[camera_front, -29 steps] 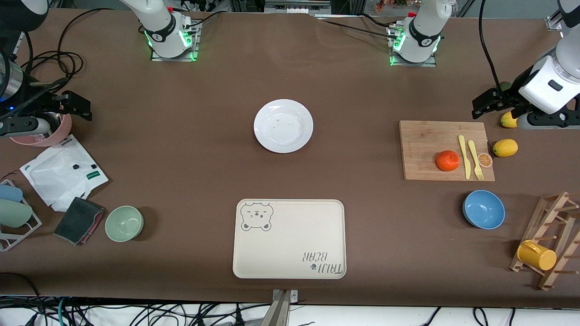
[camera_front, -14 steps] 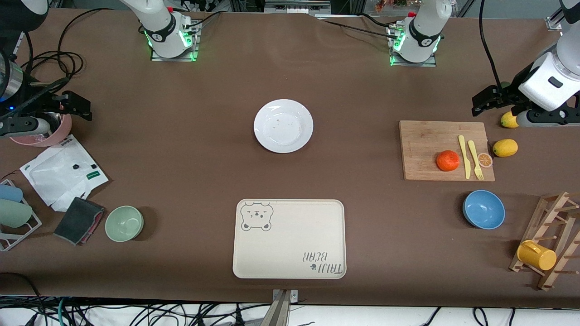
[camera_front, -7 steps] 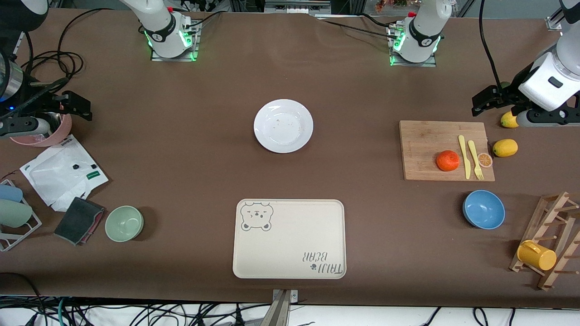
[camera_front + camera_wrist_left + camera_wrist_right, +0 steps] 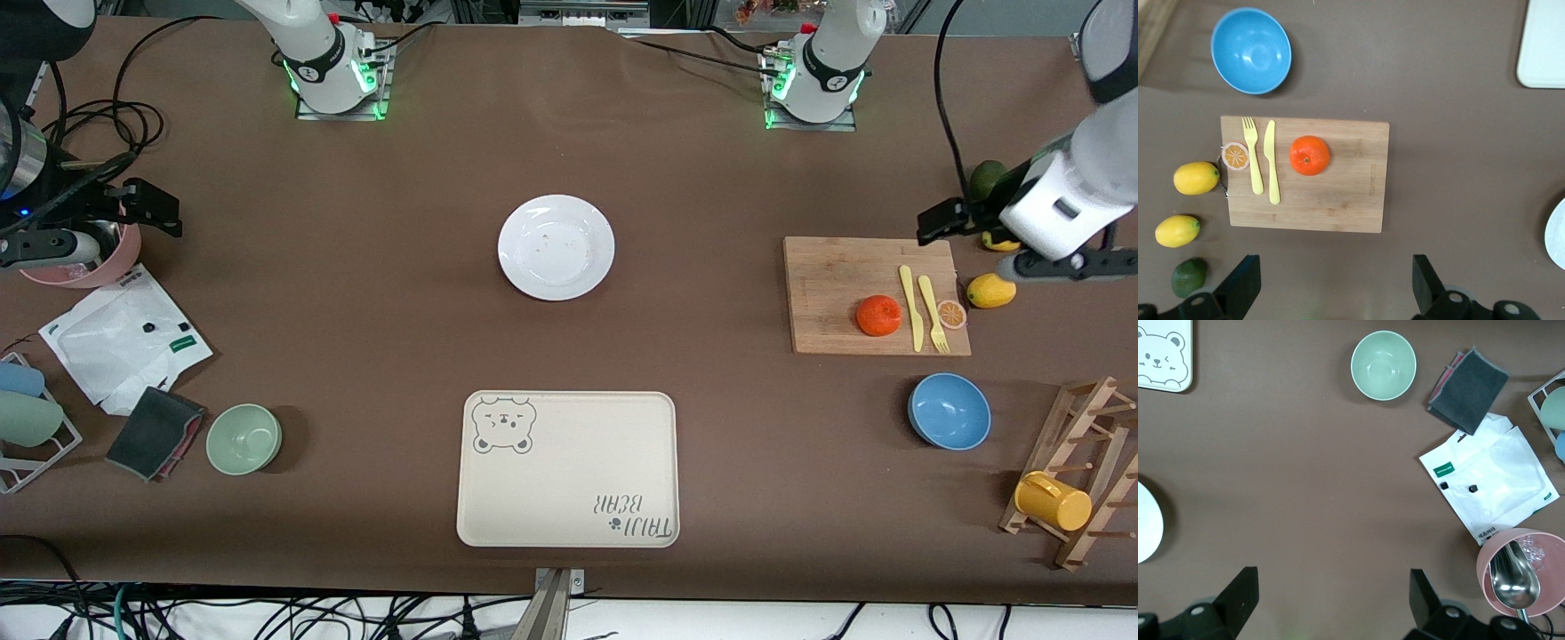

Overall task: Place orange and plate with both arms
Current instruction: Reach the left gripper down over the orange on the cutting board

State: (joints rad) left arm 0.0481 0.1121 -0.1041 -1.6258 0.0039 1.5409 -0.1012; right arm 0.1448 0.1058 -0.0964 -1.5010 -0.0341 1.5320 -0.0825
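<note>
A: Two arms, one table (image 4: 569, 142); where does each tool stand?

B: My left tool (image 4: 942, 216) hangs over the table at the corner of the cutting board (image 4: 836, 276) toward the bases, fingers (image 4: 1241, 283) spread wide with nothing between them; my right tool (image 4: 151, 206) hangs at the right arm's end of the table by the pink cup (image 4: 84, 267), fingers (image 4: 1238, 590) also spread and empty; that arm waits.

A: And the things to be placed?

B: The orange (image 4: 878, 316) sits on the cutting board beside the yellow knife (image 4: 910, 307) and fork (image 4: 933, 313); the plate (image 4: 556, 247) lies alone in the middle of the table, farther from the front camera than the bear-print tray (image 4: 569, 467).

A: Which relation decides the next move?

B: The orange lies nearer to the front camera than my left tool, toward the board's middle; I judge the left arm far the closer of the two, so it should travel over the board and come down on the fruit. The orange is round, so no long axis governs the grasp; the knife just beside it is the hazard. The plate lies between the two arms, well apart from both tools.
</note>
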